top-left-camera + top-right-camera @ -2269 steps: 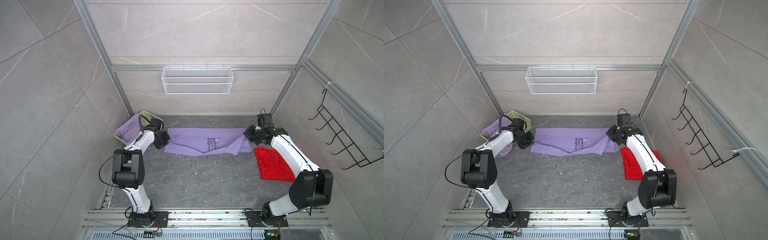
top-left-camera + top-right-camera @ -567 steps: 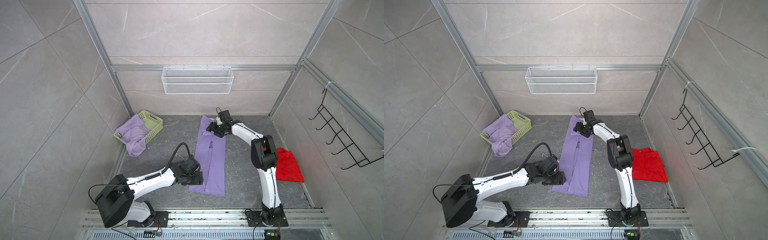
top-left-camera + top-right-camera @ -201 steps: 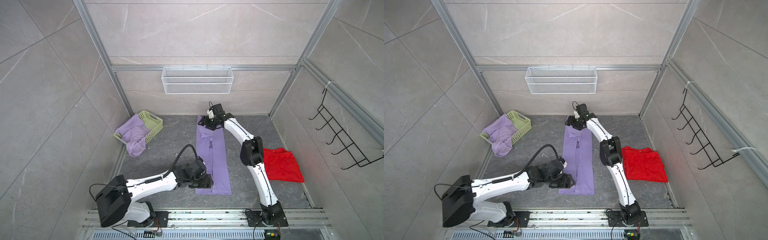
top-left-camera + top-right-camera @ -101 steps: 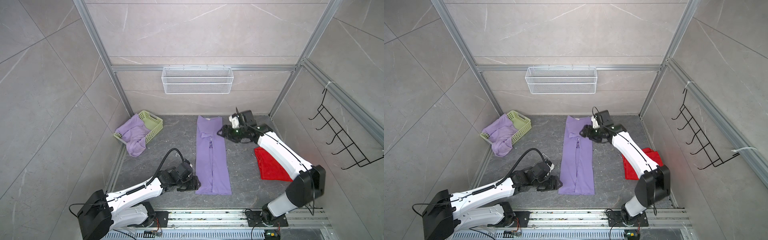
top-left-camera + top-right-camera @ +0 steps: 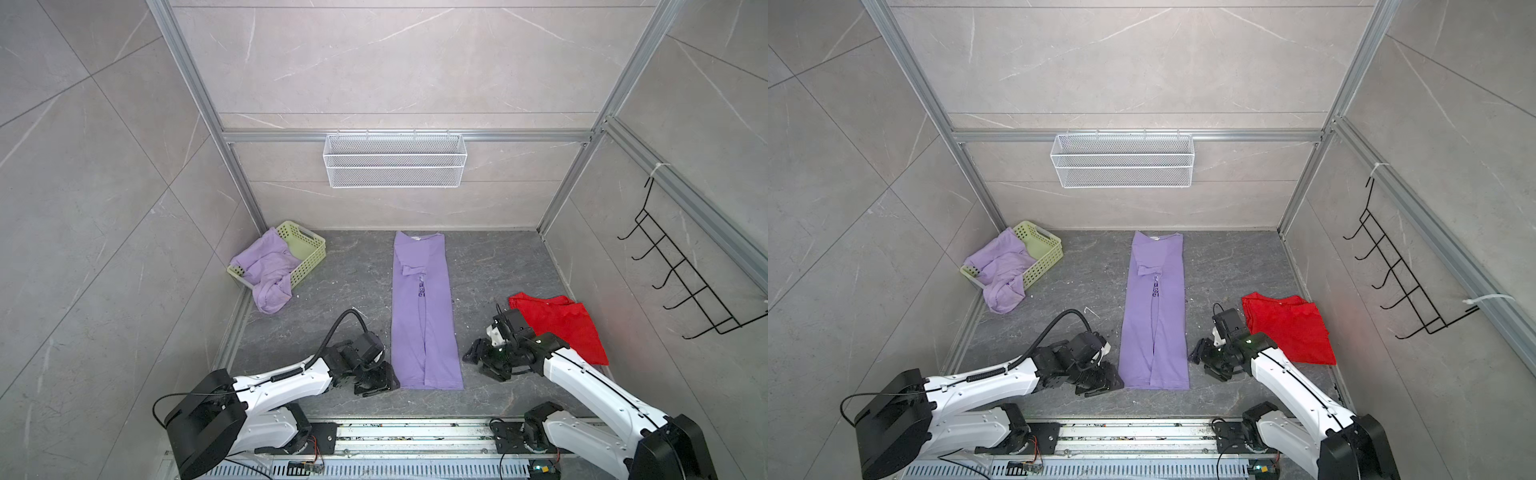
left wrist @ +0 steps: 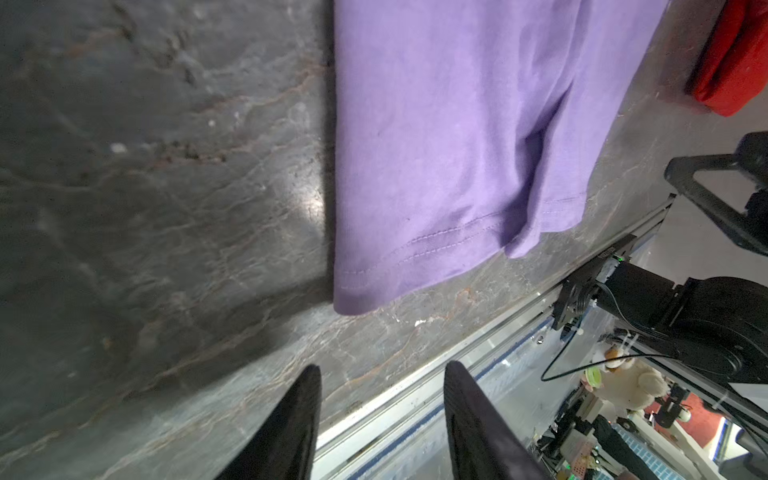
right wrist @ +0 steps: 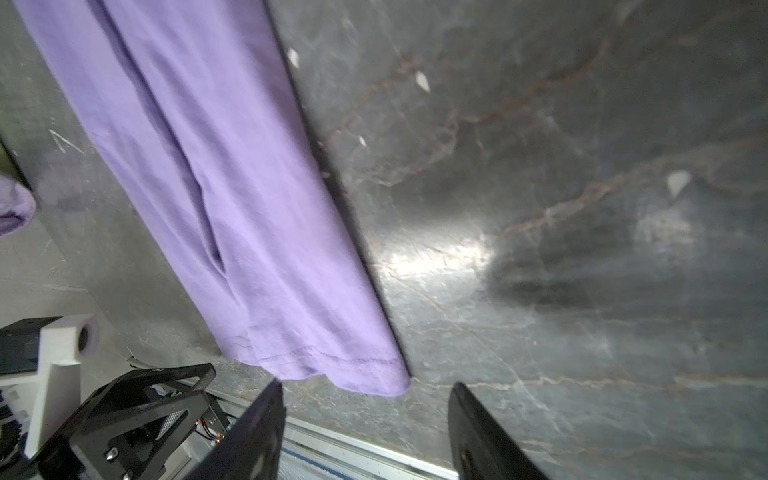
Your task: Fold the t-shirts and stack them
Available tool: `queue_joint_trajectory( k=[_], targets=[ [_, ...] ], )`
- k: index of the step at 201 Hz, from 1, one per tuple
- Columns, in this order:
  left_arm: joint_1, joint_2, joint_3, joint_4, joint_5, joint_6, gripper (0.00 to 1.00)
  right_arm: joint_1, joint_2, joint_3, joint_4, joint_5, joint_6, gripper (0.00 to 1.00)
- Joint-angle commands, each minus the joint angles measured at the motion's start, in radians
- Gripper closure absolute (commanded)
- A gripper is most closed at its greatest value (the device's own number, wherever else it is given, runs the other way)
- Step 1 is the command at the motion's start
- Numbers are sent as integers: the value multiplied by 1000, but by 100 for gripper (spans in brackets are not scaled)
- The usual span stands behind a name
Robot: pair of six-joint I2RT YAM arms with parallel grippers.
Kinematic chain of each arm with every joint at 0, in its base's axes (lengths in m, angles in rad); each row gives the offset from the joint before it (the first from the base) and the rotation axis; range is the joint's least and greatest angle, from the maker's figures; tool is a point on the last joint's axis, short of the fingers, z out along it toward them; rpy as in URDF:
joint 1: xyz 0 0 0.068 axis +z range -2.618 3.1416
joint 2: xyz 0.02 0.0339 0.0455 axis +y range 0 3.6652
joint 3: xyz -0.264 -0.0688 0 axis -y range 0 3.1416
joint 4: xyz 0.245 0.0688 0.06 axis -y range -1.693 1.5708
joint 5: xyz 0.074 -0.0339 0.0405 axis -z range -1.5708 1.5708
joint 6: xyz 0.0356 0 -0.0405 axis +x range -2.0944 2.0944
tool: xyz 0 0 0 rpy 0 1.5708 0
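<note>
A lilac t-shirt (image 5: 424, 324) (image 5: 1154, 328), folded lengthwise into a long narrow strip, lies flat on the dark table, collar at the far end and hem toward the front rail. My left gripper (image 5: 388, 380) (image 5: 1115, 378) (image 6: 380, 374) is low beside the hem's left corner, open and holding nothing. At the hem's right corner my right gripper (image 5: 473, 359) (image 5: 1200, 359) (image 7: 368, 390) is also open and just short of the cloth (image 7: 249, 187). A second lilac t-shirt (image 5: 268, 270) (image 5: 1003, 270) is crumpled in the basket and spills over its near rim.
The pale green basket (image 5: 309, 249) (image 5: 1046, 245) stands in the far left corner. A red cloth (image 5: 561, 324) (image 5: 1287, 324) (image 6: 735, 62) lies right of the right gripper. A white wire shelf (image 5: 395, 166) hangs on the back wall and a black hook rack (image 5: 685, 282) on the right wall.
My right gripper has come from the collar end down to the hem's right corner. The left gripper came down to the hem's left corner and its jaws have narrowed.
</note>
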State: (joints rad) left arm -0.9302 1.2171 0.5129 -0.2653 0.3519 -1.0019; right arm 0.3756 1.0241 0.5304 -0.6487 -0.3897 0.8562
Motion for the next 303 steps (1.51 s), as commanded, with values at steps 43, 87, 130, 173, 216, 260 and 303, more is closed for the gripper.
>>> queue_joint_trajectory(
  k=[43, 87, 130, 173, 216, 260, 303],
  targets=[
    [4, 48, -48, 84, 4, -68, 57, 15, 18, -165, 127, -92, 68, 41],
    [4, 76, -44, 89, -31, -68, 58, 28, 27, -249, 206, -121, 108, 40],
    [8, 205, 8, 126, -28, -44, 64, 56, 86, -256, 229, -113, 103, 39],
    [10, 232, 38, 93, -34, -30, 76, 81, 123, -242, 256, -103, 113, 51],
    [16, 203, 40, 69, -40, -28, 93, 92, 88, -189, 233, -77, 125, 86],
    [16, 131, 100, -7, -53, 8, 100, 113, 71, -94, 236, -63, 156, 95],
    [26, 83, 194, -100, -70, 62, 100, 147, 56, -5, 223, -27, 200, 98]
  ],
)
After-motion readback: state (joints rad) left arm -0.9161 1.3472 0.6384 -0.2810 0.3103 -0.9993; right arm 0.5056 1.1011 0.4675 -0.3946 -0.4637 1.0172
